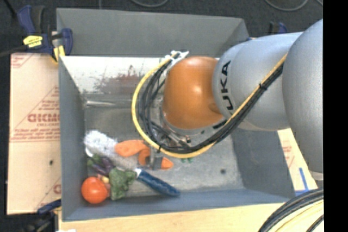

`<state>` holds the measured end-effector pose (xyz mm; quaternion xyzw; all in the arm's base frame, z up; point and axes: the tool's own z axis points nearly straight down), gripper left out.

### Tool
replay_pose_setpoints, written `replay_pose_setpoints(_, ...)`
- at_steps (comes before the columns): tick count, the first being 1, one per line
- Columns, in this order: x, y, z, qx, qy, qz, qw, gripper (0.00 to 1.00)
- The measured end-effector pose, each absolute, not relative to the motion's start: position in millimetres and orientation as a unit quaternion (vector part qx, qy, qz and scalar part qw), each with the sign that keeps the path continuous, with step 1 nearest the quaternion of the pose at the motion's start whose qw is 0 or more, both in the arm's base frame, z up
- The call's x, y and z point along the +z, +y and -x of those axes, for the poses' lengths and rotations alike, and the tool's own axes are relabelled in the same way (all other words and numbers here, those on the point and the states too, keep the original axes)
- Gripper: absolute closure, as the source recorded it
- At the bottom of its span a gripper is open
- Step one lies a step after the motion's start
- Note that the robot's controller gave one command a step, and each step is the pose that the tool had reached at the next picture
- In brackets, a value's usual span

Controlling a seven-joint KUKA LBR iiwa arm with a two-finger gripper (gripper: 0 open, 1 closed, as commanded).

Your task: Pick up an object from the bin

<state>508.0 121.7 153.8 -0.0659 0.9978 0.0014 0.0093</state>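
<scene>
My gripper [156, 158] reaches down under the arm's wrist to the bin's floor, left of the middle and near the front. A small orange thing [143, 157] lies right at its tip and shows on both sides of it; whether it is gripped is hidden. Just to the left lies an orange carrot-shaped piece [129, 148]. In front of the gripper lies a blue tool-like thing [159, 185] with a pale end.
Towards the front left corner lie a white fluffy thing [99, 142], a purple piece [101, 164], a green leafy piece [120, 181] and a red-orange ball [94, 190]. The arm covers much of the bin's middle and right.
</scene>
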Motion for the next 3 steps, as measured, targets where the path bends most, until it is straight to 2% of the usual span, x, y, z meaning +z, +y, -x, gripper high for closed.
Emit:
replay_pose_setpoints(1, 143, 118, -507.8, 0.001, 0.997, 0.081, 0.012, 1.0)
replay_pose_setpoints(2, 170, 122, -504.7, 0.0, 0.997, 0.076, 0.005, 1.0)
replay_pose_setpoints(3, 201, 125, -508.2, 0.002, 0.997, 0.078, 0.015, 1.0)
